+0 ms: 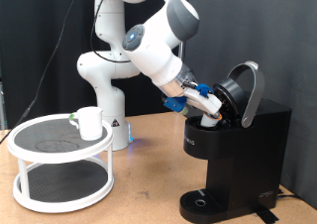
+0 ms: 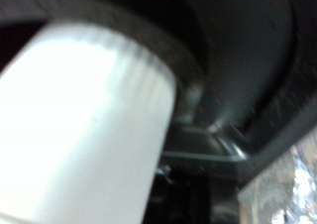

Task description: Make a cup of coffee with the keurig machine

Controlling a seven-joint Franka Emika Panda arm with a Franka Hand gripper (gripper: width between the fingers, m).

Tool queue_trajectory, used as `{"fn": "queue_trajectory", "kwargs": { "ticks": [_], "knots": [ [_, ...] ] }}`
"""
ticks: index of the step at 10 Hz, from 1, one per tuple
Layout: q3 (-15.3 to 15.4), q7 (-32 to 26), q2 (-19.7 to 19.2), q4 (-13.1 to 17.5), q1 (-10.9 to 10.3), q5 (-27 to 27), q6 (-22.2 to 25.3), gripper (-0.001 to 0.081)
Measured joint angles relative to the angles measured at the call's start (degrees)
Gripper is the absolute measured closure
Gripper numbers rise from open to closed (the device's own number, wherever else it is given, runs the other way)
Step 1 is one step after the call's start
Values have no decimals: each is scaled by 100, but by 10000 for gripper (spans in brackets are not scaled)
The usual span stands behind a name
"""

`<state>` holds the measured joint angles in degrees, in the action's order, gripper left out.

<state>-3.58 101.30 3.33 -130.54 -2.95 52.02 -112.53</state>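
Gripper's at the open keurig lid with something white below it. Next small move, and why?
Probably ease the gripper up out of the keurig machine. Its lid stands open, and the wrist view shows a ribbed white pod below the open fingers at a dark round opening, apparently already let go. The cup sits on the white tiered stand.

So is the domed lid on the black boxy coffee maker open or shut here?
Open: the domed lid is tilted up above the black coffee maker, with the gripper at its mouth.
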Motion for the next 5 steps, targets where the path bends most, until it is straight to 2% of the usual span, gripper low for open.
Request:
{"fn": "queue_trajectory", "kwargs": {
  "ticks": [5],
  "knots": [
    [-15, 10, 56, -8, 10, 0, 178, -2]
  ]
}}
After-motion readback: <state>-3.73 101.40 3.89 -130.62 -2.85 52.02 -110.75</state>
